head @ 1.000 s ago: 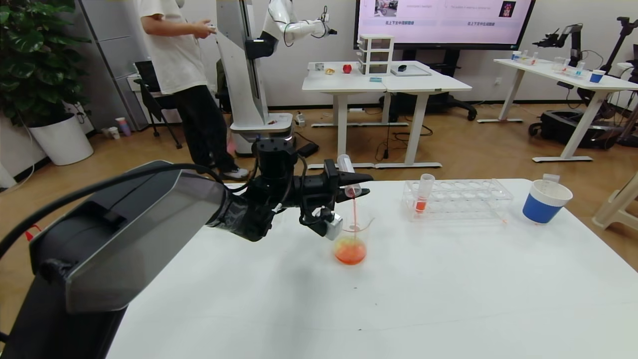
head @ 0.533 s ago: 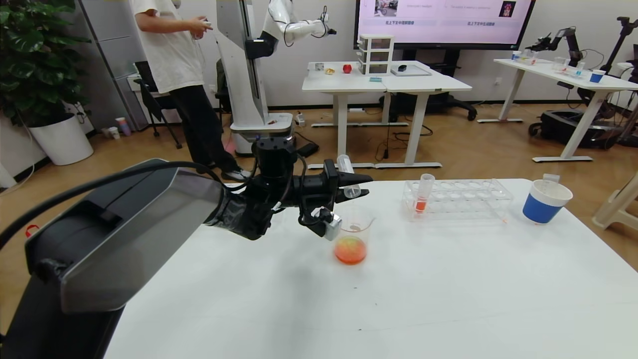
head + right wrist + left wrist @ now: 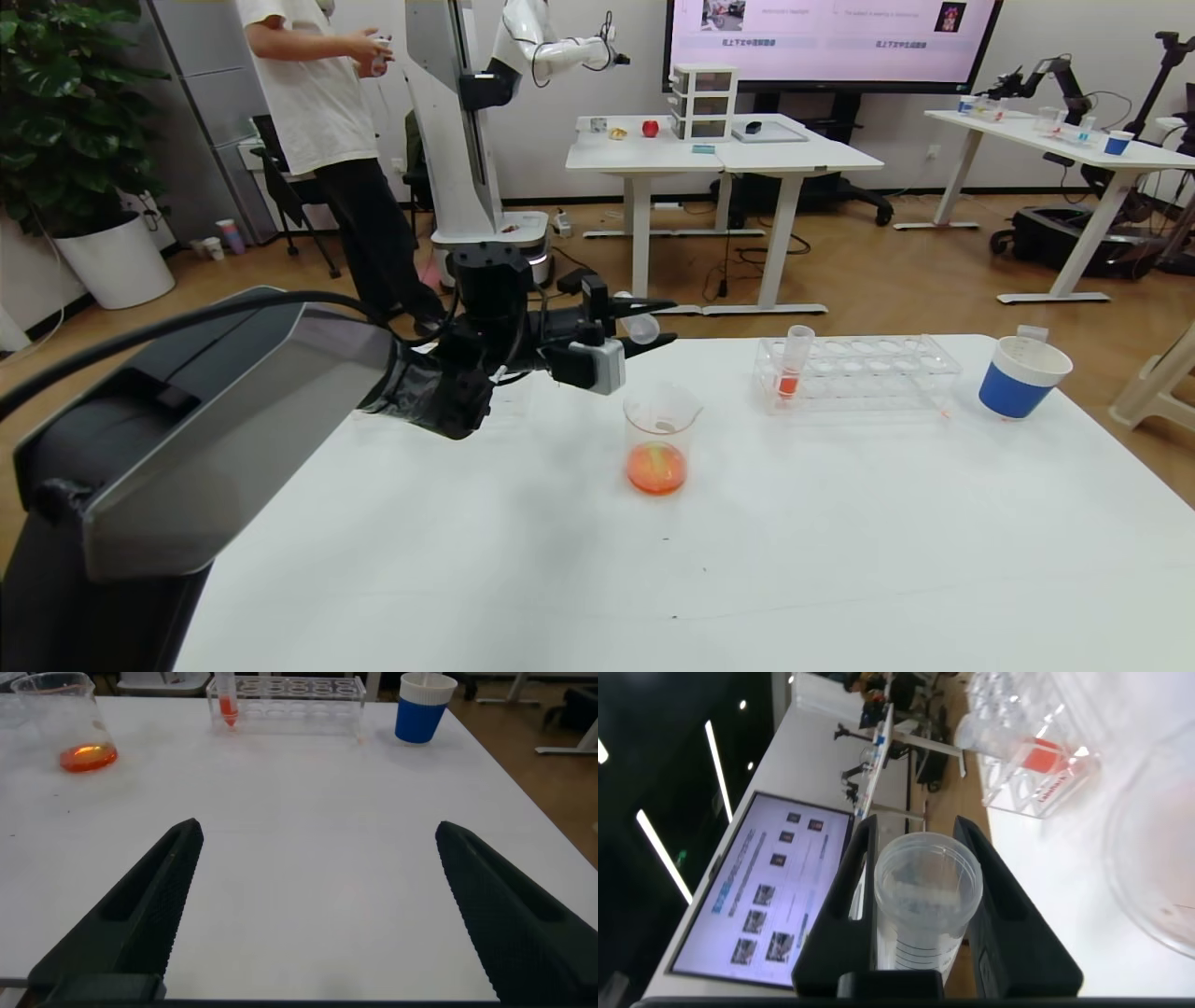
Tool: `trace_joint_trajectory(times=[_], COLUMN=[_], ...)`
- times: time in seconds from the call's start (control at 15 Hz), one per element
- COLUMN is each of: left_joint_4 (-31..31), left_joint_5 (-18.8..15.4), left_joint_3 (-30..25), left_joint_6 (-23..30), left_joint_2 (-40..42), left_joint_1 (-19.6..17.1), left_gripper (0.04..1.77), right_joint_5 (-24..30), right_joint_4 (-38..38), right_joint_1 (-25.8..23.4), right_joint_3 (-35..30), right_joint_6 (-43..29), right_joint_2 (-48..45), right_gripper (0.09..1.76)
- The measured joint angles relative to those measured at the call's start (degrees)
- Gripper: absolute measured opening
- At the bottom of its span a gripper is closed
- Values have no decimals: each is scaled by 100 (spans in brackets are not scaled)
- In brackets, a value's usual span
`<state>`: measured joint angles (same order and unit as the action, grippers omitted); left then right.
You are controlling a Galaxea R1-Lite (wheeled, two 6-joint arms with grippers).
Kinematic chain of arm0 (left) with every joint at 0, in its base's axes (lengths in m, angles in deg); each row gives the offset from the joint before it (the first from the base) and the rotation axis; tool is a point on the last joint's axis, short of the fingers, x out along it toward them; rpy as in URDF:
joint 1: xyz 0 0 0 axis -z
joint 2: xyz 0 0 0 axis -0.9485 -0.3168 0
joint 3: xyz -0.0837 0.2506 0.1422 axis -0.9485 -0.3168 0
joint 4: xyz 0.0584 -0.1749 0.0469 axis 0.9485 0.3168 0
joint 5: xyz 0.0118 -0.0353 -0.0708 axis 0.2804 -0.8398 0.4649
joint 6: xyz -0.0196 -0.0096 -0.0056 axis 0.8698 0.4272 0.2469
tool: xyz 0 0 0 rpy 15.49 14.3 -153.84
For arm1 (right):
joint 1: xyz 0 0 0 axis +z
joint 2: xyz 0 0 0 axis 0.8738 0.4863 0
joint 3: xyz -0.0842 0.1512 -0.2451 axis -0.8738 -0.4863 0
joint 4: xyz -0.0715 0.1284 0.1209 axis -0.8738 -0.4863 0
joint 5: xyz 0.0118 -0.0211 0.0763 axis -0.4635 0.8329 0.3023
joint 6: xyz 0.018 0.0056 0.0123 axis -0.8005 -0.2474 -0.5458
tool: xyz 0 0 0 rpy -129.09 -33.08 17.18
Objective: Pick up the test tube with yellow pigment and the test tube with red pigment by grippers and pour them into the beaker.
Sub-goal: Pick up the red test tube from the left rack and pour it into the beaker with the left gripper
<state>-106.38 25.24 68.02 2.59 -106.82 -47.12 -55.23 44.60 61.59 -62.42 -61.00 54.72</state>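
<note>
now the left gripper (image 3: 644,329) is clenched on a clear test tube (image 3: 640,326), held above the table (image 3: 840,560), just up and slightly to the left of the beaker's mouth. the tube looks empty, so it should be very light; it is stiff, smooth plastic, likely slippery, and best held around its mid-body as it is here. the beaker, standing on the table, holds orange liquid at its bottom; glass, so fragile. right of it, the test tube with red pigment (image 3: 792,364) stands upright in the left end of the clear rack (image 3: 878,373). the left wrist view looks down the held tube's open mouth (image 3: 928,905) between the fingers and shows no colour inside, which the head view cannot settle. the right wrist view shows the right gripper (image 3: 318,905) spread wide, holding nothing, over the near table, out of the head view.
</note>
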Motion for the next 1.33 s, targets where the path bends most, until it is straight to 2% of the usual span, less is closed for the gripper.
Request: trace_joint_trajectory(times=[0.07, 0.13, 0.2, 0.33, 0.4, 0.47, 0.6, 0.67, 0.87, 1.0, 1.2, 1.33], left_joint_4=[-599, -1359, -2107, -2834, -2988, -3027, -2793, -2570, -1536, -965, -933, -940], left_joint_5=[276, 723, 1517, 3179, 3840, 4334, 5236, 5574, 6088, 6239, 6289, 6138], left_joint_3=[-91, -301, -599, -1141, -1351, -1513, -1773, -1883, -2297, -2503, -2789, -3071], left_joint_6=[730, 1599, 2592, 3992, 4648, 5166, 5792, 6009, 6817, 7341, 7467, 7511], left_joint_2=[2, 2, -4, 5, 44, 129, 385, 534, 1126, 1524, 1921, 2136], left_joint_1=[-37, -57, -48, 46, 91, 123, 140, 132, 107, 74, -188, -446], left_gripper=[55, 55, 55, 55, 55, 55, 55, 55, 55, 55, 55, 55], right_joint_5=[-2, -2, -2, -2, -2, -2, -2, -2, -2, -2, -2, -2], right_joint_4=[0, 2, 2, 0, 0, 0, 0, 0, 0, 0, 0, 0], right_joint_1=[0, 0, 0, 0, 0, 0, 0, 0, 0, 0, 0, 0], right_joint_3=[0, 0, 0, 0, 0, 0, 0, 0, 0, 0, 0, 0], right_joint_6=[0, 0, 0, 2, 2, 0, 0, 2, 0, 2, 0, 0], right_joint_2=[0, 0, 0, 0, 0, 0, 0, 0, 0, 0, 0, 0], right_gripper=[174, 174, 174, 174, 174, 174, 174, 174, 174, 174, 174, 174])
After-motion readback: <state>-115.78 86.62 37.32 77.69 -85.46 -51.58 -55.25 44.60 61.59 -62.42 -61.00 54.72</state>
